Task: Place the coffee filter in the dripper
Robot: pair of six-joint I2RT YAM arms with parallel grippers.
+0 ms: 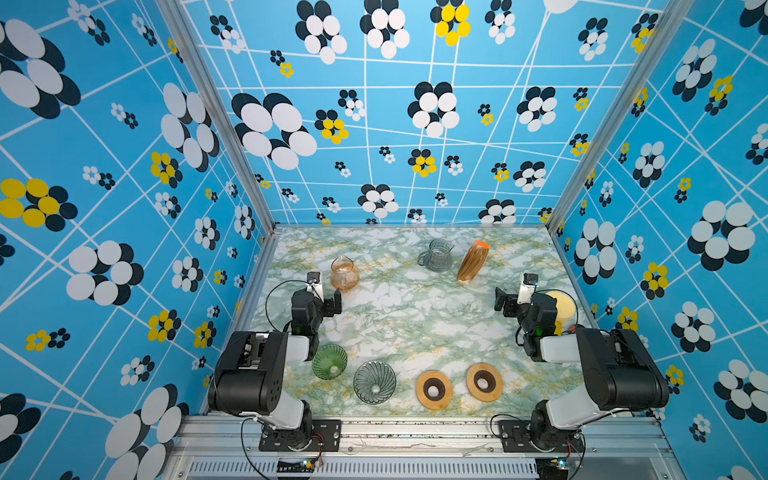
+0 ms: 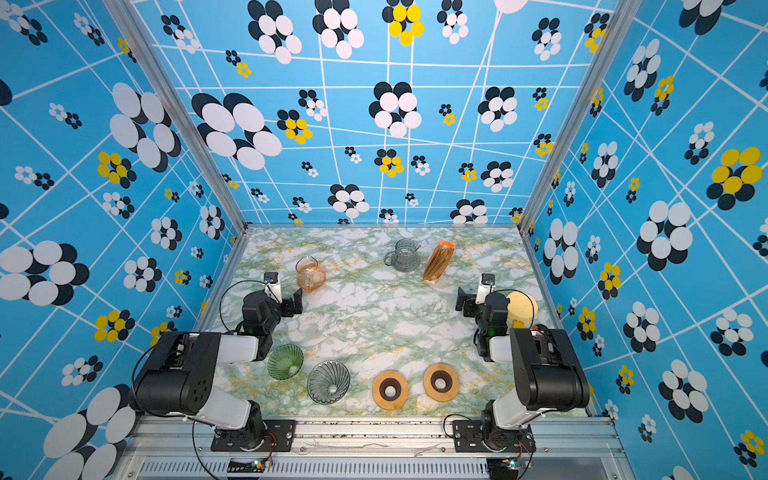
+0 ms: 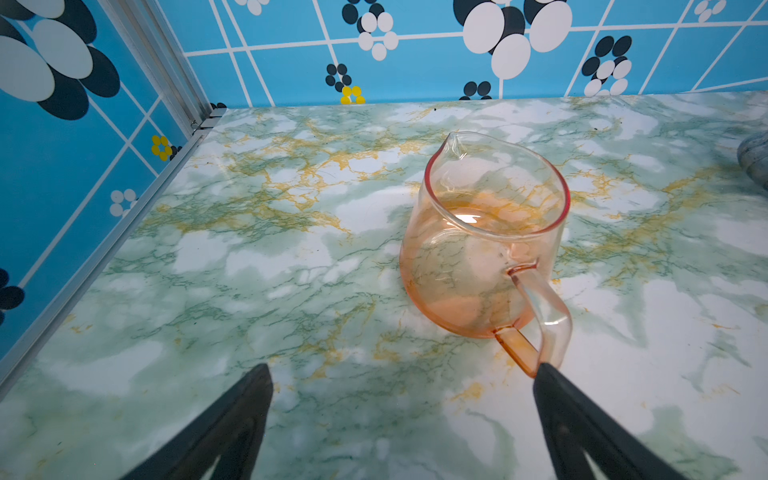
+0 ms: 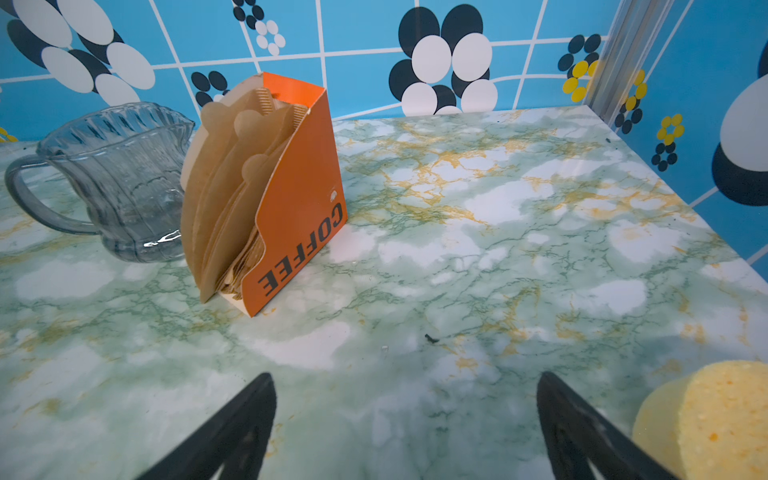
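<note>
Brown paper coffee filters (image 1: 471,262) (image 4: 232,187) stand bunched in an orange holder box (image 4: 303,187) at the back right of the table. Two drippers lie near the front left: a green glass dripper (image 1: 329,361) (image 2: 285,361) and a grey glass dripper (image 1: 374,381) (image 2: 328,381). My left gripper (image 1: 334,303) (image 3: 403,370) is open and empty, just in front of an orange glass carafe (image 3: 482,232); one fingertip is next to its handle. My right gripper (image 1: 500,299) (image 4: 405,376) is open and empty, some way in front of the filter box.
A grey glass pitcher (image 1: 435,255) (image 4: 116,178) stands left of the filter box. Two wooden rings (image 1: 434,390) (image 1: 484,382) lie at the front. A yellow sponge (image 1: 563,307) (image 4: 715,415) sits right beside my right gripper. Patterned walls enclose the marble table (image 1: 407,316).
</note>
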